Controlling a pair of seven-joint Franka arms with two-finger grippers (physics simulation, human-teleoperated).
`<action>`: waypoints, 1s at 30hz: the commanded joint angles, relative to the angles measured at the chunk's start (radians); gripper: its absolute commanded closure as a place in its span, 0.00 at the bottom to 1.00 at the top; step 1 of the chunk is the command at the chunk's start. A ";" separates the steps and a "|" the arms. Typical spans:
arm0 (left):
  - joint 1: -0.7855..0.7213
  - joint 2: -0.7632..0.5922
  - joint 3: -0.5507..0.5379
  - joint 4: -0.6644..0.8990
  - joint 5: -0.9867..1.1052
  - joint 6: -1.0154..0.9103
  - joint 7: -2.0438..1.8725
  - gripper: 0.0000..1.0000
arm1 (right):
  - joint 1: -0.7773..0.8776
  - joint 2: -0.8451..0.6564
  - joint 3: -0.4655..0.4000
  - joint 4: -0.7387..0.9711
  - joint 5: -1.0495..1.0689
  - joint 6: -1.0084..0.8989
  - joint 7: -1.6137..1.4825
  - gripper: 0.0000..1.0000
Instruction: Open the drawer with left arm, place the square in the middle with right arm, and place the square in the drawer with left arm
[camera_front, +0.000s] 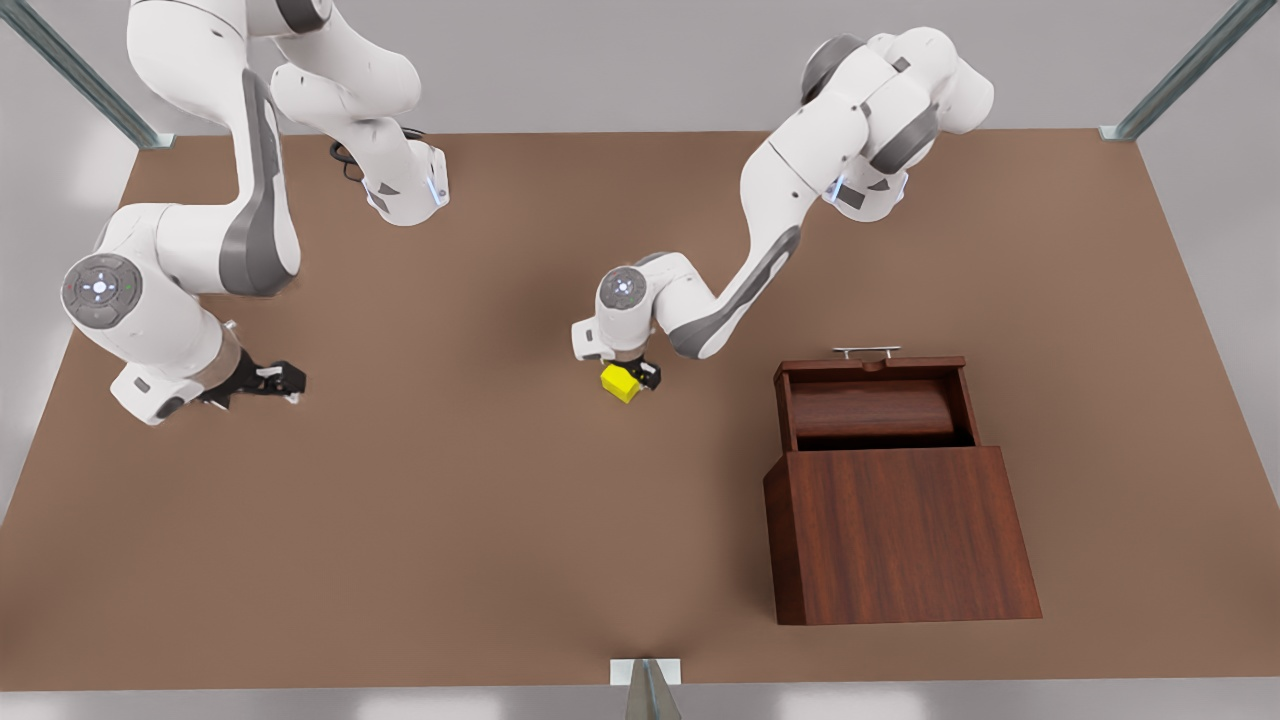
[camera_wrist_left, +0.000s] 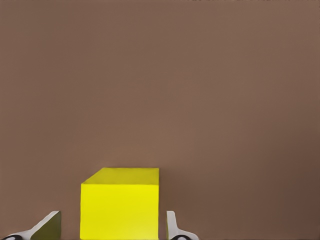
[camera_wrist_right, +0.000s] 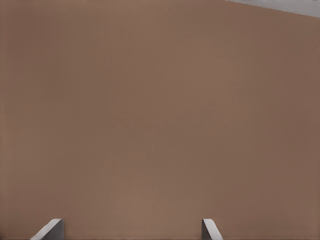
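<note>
The yellow square (camera_front: 619, 383) (camera_wrist_left: 120, 205) rests on the brown tabletop near the middle (camera_front: 560, 450). My left gripper (camera_front: 634, 378) (camera_wrist_left: 113, 220) is down over it, open, one finger on each side with small gaps showing. The drawer (camera_front: 868, 408) of the wooden box (camera_front: 900, 535) is pulled out at the front view's right, its inside bare and its silver handle (camera_front: 866, 351) at the far end. My right gripper (camera_front: 288, 381) (camera_wrist_right: 131, 226) waits low over bare table at the front view's left, open and holding nothing.
The flat-topped box is the one tall obstacle, standing to the front view's right of the square. Metal frame posts (camera_front: 1180, 70) rise at the table's corners, and a bracket (camera_front: 646, 672) sits on the near edge. The left arm's elbow (camera_front: 740, 280) hangs above the table between square and drawer.
</note>
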 joint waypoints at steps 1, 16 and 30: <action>0.000 0.003 0.000 0.000 0.011 0.003 -0.001 0.00 | -0.020 -0.014 0.001 0.001 0.008 -0.019 0.000 0.00; -0.006 0.051 0.003 0.000 0.011 0.005 -0.004 0.21 | -0.084 0.033 0.004 0.251 0.029 -0.186 0.003 0.00; 0.005 -0.053 0.008 0.040 -0.017 -0.107 0.001 0.30 | -0.095 0.052 0.001 0.270 0.049 -0.183 0.003 0.00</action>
